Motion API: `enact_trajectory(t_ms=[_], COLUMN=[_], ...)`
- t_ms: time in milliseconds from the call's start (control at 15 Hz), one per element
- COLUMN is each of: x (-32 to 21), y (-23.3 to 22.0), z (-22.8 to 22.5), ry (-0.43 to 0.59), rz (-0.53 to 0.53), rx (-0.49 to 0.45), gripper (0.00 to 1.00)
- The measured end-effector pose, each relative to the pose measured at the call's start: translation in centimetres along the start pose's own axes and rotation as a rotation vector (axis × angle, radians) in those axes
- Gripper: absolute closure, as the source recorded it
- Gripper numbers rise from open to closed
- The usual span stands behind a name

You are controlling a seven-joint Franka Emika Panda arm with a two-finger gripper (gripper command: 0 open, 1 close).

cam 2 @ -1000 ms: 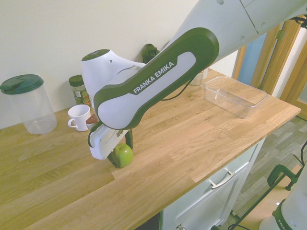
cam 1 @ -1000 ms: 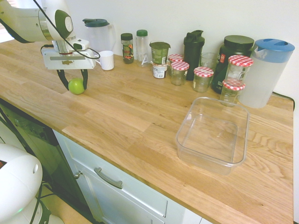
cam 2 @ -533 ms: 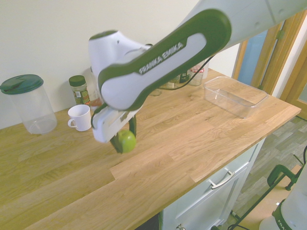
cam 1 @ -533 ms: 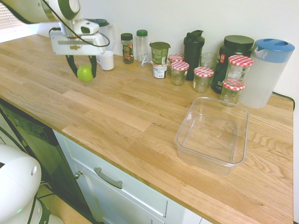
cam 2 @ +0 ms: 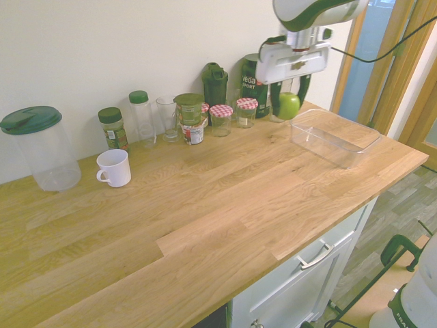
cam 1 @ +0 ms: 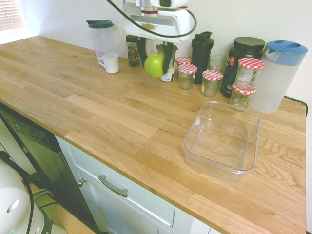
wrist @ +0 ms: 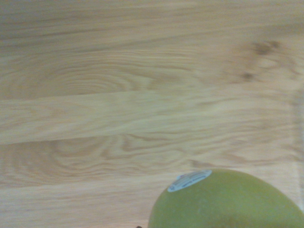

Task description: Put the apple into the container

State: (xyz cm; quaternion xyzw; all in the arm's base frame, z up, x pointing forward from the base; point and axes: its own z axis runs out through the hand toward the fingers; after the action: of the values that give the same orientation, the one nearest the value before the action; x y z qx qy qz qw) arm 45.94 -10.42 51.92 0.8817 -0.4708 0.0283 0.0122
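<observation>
Carried since a second ago from beside the white mug (cam 1: 110, 62): small shiny green apple (cam 1: 154, 65), clamped in our gripper (cam 1: 155, 59) above the counter (cam 1: 97, 117); clear rectangular plastic container (cam 1: 223, 140) lies onward, lengthwise toward the jars.

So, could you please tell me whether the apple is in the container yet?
Not yet. The apple hangs in the jaws above the worktop, beside the jars, and the container is empty.

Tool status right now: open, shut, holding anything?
Tool: shut on the small round bright green apple, carried above the wooden counter.
</observation>
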Motion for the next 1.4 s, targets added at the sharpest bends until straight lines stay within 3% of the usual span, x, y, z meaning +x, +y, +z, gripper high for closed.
enact_trajectory(t_ms=[400,733,1000,1067,1400], x=[7.9,10.7,11.9,12.1,13.6], y=[10.7,12.4,12.3,12.2,11.9], z=[5.2,11.4,14.4,15.0,16.4], ry=[0.000,0.026,0.036,0.040,0.041], rz=[0.242,0.378,0.425,0.426,0.433], rx=[0.014,0.014,0.013,0.013,-0.002], gripper=[1.00,1.00,1.00,0.00,0.00])
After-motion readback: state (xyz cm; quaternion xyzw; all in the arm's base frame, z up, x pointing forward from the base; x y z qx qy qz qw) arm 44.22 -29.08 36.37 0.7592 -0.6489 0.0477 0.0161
